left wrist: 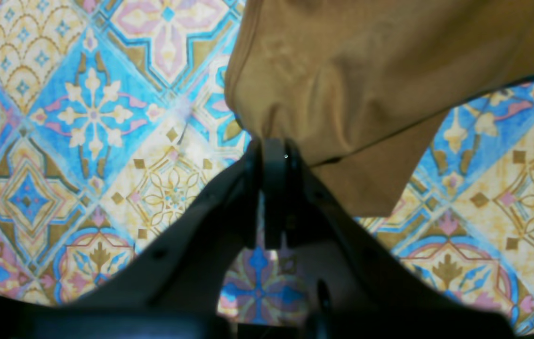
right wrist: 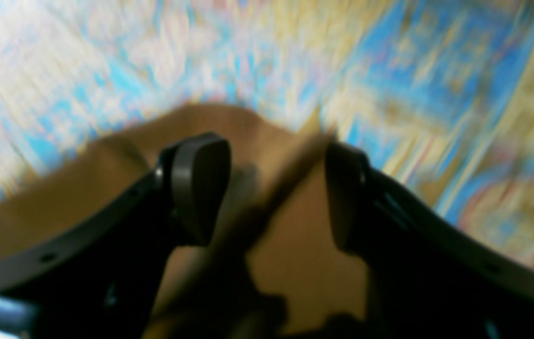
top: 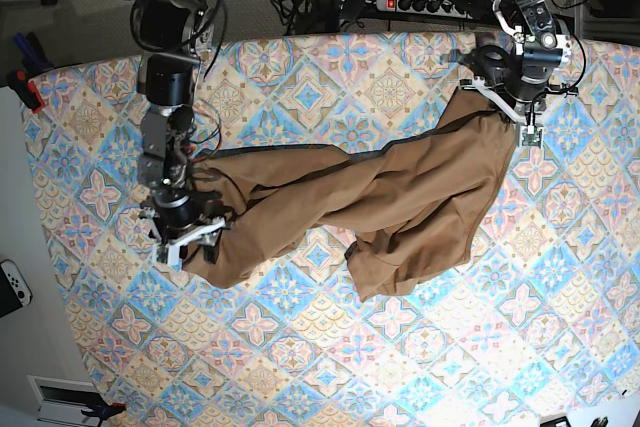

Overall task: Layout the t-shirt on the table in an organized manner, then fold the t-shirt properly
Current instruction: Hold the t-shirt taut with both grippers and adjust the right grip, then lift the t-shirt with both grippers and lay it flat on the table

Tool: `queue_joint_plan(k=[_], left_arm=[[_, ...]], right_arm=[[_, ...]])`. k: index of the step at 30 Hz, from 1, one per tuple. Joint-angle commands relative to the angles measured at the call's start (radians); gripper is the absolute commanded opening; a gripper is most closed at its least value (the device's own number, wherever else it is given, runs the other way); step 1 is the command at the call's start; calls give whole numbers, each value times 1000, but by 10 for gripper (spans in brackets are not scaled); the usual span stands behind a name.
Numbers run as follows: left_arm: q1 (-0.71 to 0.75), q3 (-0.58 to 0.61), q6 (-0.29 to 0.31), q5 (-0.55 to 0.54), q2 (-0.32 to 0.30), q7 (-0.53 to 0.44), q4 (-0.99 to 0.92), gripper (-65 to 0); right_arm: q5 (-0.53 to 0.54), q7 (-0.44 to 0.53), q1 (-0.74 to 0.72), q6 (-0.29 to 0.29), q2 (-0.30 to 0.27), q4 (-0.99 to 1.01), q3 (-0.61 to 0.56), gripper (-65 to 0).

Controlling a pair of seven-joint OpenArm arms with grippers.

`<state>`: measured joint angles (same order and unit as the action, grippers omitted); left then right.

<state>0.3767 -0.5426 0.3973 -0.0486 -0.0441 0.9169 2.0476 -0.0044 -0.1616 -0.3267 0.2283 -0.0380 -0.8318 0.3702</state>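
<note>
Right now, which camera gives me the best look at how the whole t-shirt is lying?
The base view: it shows the whole t-shirt bunched and stretched diagonally across the table between both arms. The left wrist view shows only the pinched cloth near its shut fingers; the right wrist view is blurred, showing cloth between open fingers.

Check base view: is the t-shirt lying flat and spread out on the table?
No. The t-shirt is twisted and bunched in a diagonal band across the table, with one end lifted by the left tool.
</note>
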Motion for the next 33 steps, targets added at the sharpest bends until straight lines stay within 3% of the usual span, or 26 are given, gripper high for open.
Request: queue_joint_plan(k=[1, 10, 13, 16, 23, 28, 33], left_arm=[[-2, -1, -1, -6, -3, -20, 14, -650], [-2, -1, -1, -6, -3, -22, 14, -650], [-2, -1, -1, -6, -3, -22, 14, -650], [-2, -1, -1, -6, -3, -20, 14, -650], [-2, -1, -1, -6, -3, -20, 14, -650], [-9, 0, -1, -6, -3, -20, 14, -650], [-78, 17, 1, 3, -7, 51, 14, -650]], right_arm=[[10, -28, -22, 6, -6, 9, -1, -304], [10, 32, -21, 6, -6, 45, -1, -314], [8, 32, -21, 6, -6, 41, -1, -438], [8, 30, -22, 6, -6, 38, -1, -650], [7, -31, -22, 6, -6, 27, 0, -650], [7, -59, -21, 6, -6, -226, 0, -650], [7, -255, 13, 6, -6, -501, 6, -650]])
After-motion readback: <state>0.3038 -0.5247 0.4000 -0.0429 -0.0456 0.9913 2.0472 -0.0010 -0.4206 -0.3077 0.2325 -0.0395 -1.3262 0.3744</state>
